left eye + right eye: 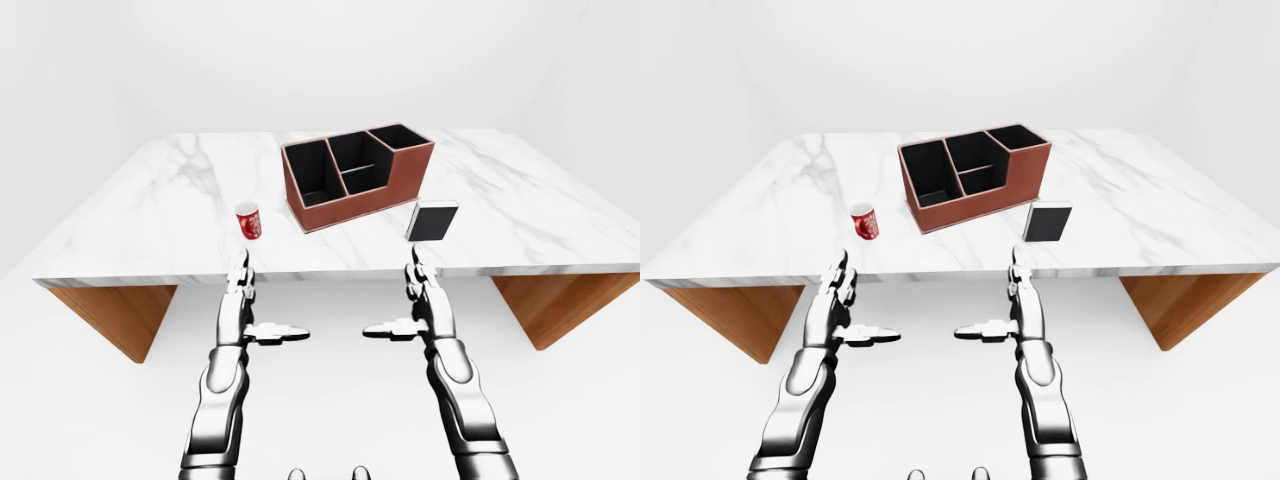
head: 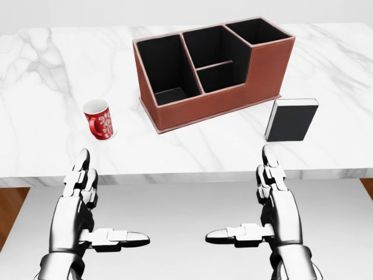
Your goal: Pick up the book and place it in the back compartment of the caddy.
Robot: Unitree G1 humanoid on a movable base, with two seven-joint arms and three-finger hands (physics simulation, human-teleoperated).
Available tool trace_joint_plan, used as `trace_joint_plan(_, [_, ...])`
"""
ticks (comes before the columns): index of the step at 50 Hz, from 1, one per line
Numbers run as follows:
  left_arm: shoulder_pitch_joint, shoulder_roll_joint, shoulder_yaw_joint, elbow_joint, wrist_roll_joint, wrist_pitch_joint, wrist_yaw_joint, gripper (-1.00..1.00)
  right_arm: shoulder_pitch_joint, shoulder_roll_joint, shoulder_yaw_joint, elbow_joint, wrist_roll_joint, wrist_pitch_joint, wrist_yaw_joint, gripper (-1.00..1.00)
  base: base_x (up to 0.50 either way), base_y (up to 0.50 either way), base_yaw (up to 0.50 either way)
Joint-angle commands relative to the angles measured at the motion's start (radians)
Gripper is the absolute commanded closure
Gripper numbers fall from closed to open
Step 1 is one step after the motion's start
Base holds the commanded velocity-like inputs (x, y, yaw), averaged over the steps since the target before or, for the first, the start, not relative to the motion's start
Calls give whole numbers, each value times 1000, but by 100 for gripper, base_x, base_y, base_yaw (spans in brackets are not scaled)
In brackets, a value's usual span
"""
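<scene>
Both hands, left hand and right hand, are hovering spread open and empty below the table edge. The right is sitting beneath the book (standing upright beside the caddy), seemingly lining up for a grasp.

White room, marble table

A black book with white page edges stands upright on the marble bench, just right of the caddy in the head view. The brown caddy has 4 black-lined compartments, all open-topped.
</scene>
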Motion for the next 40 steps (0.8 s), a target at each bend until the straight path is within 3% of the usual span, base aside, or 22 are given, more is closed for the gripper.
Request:
trace_joint_plan(1, [7,12,21,-63,-3,52,-22,-100,-8,-17,-31,-27,11,53,28,-100,0,0,0])
trace_joint_plan(3, [12,13,19,-92,-2,72,-25,-100,-8,-17,-33,-39,17,70,30,-100,0,0,0])
trace_joint_plan(17, [34,15,28,-367,-4,72,-47,-100,18,-16,-41,-282,2,74,14,-100,0,0,0])
trace_joint_plan(26, [23,21,53,-552,-62,72,-66,-100,16,-22,-68,-399,25,74,21,-100,0,0,0])
trace_joint_plan(40, [-2,31,80,-595,-64,72,-70,-100,2,-38,-112,-572,59,74,48,-100,0,0,0])
